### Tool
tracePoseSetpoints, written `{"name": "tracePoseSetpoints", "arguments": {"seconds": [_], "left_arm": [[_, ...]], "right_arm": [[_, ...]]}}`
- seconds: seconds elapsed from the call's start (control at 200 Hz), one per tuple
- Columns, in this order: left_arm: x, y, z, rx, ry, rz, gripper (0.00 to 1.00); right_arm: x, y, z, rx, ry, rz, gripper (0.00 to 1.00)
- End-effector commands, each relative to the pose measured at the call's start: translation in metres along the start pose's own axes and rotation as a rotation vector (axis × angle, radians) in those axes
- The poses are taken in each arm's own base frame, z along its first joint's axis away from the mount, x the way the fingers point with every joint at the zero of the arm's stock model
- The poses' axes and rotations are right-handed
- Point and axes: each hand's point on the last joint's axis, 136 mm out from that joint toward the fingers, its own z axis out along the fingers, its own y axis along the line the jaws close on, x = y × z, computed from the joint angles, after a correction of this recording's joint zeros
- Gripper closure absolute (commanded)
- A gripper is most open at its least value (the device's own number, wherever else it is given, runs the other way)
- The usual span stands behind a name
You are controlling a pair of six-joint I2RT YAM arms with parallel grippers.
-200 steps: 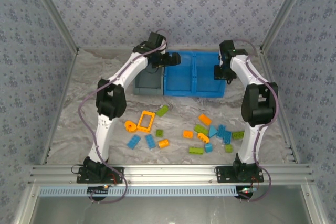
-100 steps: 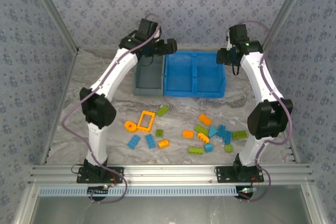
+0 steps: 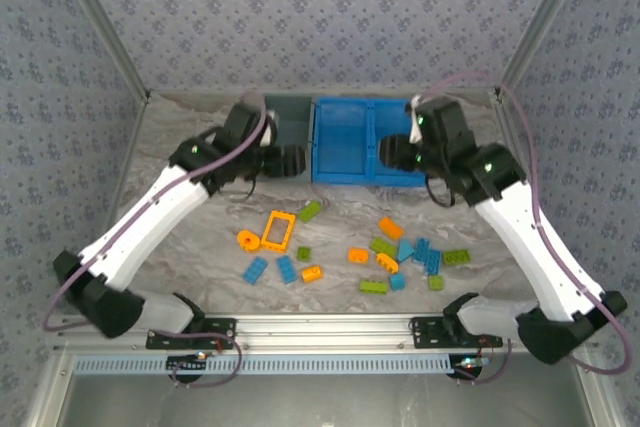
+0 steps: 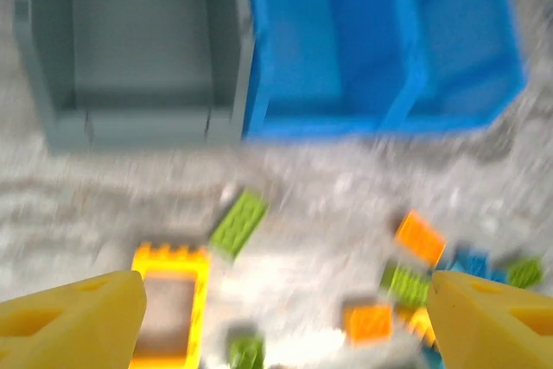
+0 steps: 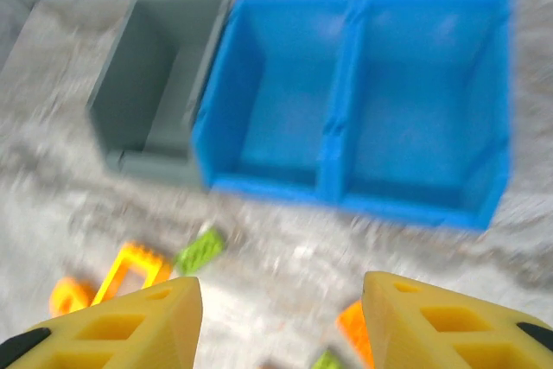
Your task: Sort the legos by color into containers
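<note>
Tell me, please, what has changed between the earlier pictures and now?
Both arms rose higher, elbows swinging out toward the near corners. The left arm and right arm drew their jaws back from over the bins to their near side; both stand open, empty. Nothing was grasped or released. The legos, grey bin and blue bin stayed put.

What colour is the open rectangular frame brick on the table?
The open frame brick is orange-yellow; the top external view shows it best.
</note>
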Motion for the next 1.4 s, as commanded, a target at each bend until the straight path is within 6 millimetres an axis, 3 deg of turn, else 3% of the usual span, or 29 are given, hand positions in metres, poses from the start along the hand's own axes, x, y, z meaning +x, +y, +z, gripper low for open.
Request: {"name": "tracePoseSetpoints", "arguments": {"seconds": [0.0, 0.105, 0.2, 0.29, 0.385, 0.52, 0.73, 0.979, 1.234, 1.394], "left_arm": [[0.072, 0.039, -0.005, -0.143, 0.106, -0.102, 0.22], [0.132, 0.067, -0.001, -0.227, 0.176, -0.135, 0.27], [0.170, 0.087, 0.005, -0.278, 0.224, -0.117, 0.26], [0.196, 0.097, 0.017, -0.302, 0.283, -0.090, 0.25], [0.211, 0.108, 0.029, -0.349, 0.323, -0.044, 0.20], [0.220, 0.117, 0.044, -0.390, 0.353, 0.024, 0.11], [0.236, 0.124, 0.074, -0.409, 0.411, 0.079, 0.15], [0.230, 0.134, 0.091, -0.401, 0.406, 0.047, 0.33], [0.240, 0.138, 0.101, -0.403, 0.437, 0.050, 0.48], [0.236, 0.134, 0.098, -0.390, 0.420, 0.042, 0.67]], "right_arm": [[0.059, 0.023, 0.005, -0.065, 0.103, 0.021, 0.45], [0.114, 0.066, 0.003, -0.215, 0.142, -0.092, 0.40], [0.161, 0.098, 0.001, -0.349, 0.166, -0.176, 0.35], [0.188, 0.111, 0.004, -0.384, 0.198, -0.188, 0.35], [0.201, 0.124, 0.008, -0.414, 0.194, -0.194, 0.33], [0.209, 0.126, 0.017, -0.399, 0.209, -0.181, 0.33], [0.209, 0.130, 0.020, -0.412, 0.201, -0.159, 0.33], [0.213, 0.131, 0.022, -0.415, 0.214, -0.143, 0.33], [0.212, 0.133, 0.026, -0.397, 0.216, -0.144, 0.33], [0.210, 0.134, 0.027, -0.388, 0.209, -0.146, 0.33]]}}
